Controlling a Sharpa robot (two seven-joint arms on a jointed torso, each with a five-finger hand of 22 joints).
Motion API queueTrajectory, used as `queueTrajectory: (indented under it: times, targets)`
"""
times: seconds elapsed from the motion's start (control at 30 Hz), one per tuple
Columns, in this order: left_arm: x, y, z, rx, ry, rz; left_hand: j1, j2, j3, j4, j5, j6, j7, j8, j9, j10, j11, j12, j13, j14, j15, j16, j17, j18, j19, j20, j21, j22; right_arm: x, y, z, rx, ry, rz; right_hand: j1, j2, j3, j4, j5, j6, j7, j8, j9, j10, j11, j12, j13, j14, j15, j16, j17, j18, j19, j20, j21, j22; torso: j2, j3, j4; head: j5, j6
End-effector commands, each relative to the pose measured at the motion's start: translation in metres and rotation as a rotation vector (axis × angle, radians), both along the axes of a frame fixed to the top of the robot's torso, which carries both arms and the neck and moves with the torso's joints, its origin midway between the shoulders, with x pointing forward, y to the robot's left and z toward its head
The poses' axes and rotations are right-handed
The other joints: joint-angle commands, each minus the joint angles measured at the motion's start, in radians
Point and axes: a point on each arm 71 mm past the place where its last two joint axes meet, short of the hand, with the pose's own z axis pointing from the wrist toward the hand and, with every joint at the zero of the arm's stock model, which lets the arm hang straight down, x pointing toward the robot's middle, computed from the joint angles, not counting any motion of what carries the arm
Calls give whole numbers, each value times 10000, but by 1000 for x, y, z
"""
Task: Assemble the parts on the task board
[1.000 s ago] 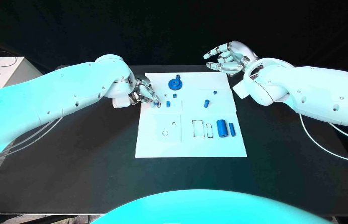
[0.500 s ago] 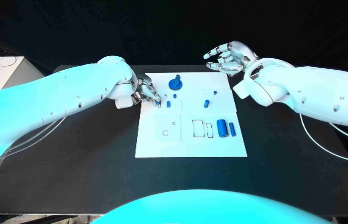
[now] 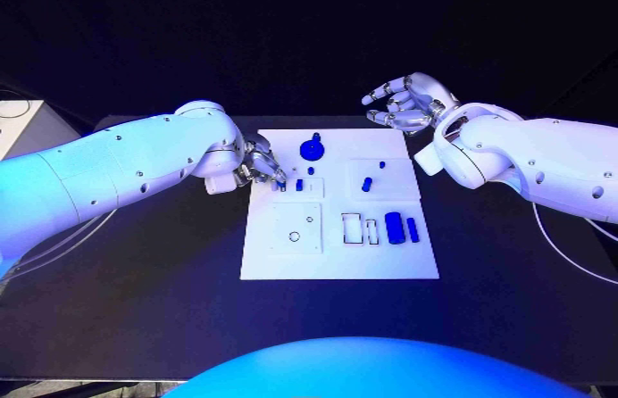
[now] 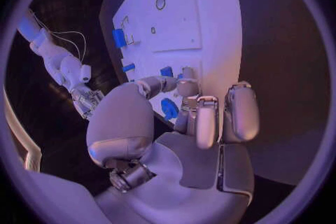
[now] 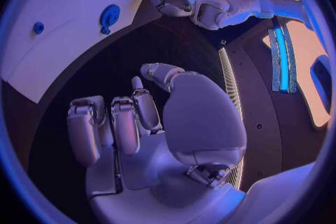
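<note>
Board: one flat white rectangular task board (image 3: pixel 338 260) lies in the middle of the black bench (image 3: pixel 129 282), between the two arms.
Blue parts, count: eight show on the board in the head view.
Round part: one blue disc with a short stem, the round blue knob (image 3: pixel 311 149), stands near the board's far edge, just beside the left hand's fingers.
Small pegs: three small blue pegs, two (image 3: pixel 299 185) close by the left fingertips and one (image 3: pixel 311 170) a little beyond them toward the knob.
Middle parts: a tiny blue stud (image 3: pixel 381 162) and a short blue slanted pin (image 3: pixel 366 184) lie well apart from both hands' fingers.
Cylinders: a thick blue cylinder (image 3: pixel 393 227) and a thin blue rod (image 3: pixel 413 229) lie side by side, lengthwise, near the board's right edge.
Recesses: outlined slots and a small ring-shaped hole (image 3: pixel 294 236) mark the near half of the board.
Left hand: the silver left hand (image 3: pixel 258 168) is at the board's left edge, fingers (image 4: pixel 199 123) drawn together and pointing down to the board; whether they pinch a part I cannot tell.
Right hand: the silver right hand (image 3: pixel 410 102) is raised beyond the board's far right corner, fingers (image 5: pixel 125 123) loosely curled and apart, holding nothing.
</note>
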Motion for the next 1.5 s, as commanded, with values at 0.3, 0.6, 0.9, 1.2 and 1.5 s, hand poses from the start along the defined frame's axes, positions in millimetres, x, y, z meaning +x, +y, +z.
queueTrajectory:
  times: [0.3,0.6,0.9,1.2,1.5]
  targets:
    - [-1,0,-1,190,104,-147,3,79,1924,-2012,44,149,-109,71,11,27,-24,16,9,1058,-11,64,2633,-51,32,-2,59,9,0,1,1,7,-82,100,-98,-40,-12,-61,0,63,-15,-34,0,45,-6,5,268,846,28,-66,1880,0,985,48,-16,2399,5,2,-10,15,-2]
    - [0,0,-3,238,78,-90,3,79,1924,-2012,44,149,-109,71,11,27,-24,16,9,1058,-11,64,2633,-51,32,-2,59,9,0,1,1,9,-82,106,-98,-40,-12,-61,0,63,-15,-34,0,45,-6,5,268,846,28,-66,1880,0,985,48,-16,2399,7,-7,-10,9,-2]
    - [-2,0,-6,326,233,-191,-2,85,1913,-2016,51,150,-109,71,13,27,-24,11,1,1058,-12,64,2633,-52,34,-3,63,15,0,1,1,8,-81,109,-98,-40,-12,-61,0,63,-15,-34,0,45,-6,5,268,846,28,-66,1880,0,985,48,-16,2399,-2,-4,6,-29,-2]
    - [-2,0,-6,329,245,-213,-4,90,1904,-2023,56,149,-110,70,14,26,-25,5,-9,1058,-12,64,2633,-51,31,-4,61,12,0,2,1,12,-81,124,-98,-40,-12,-61,0,63,-15,-34,0,45,-6,5,268,846,28,-66,1880,0,985,48,-16,2399,0,-1,-5,-4,-2]
    - [-3,-1,-7,373,283,-283,-4,90,1898,-2028,58,148,-110,70,14,30,-25,12,3,1058,-12,64,2633,-52,32,-4,64,16,0,2,0,14,-82,129,-98,-40,-12,-61,0,63,-15,-34,0,45,-6,5,268,846,28,-66,1880,0,985,48,-16,2399,4,2,-11,-3,-2]
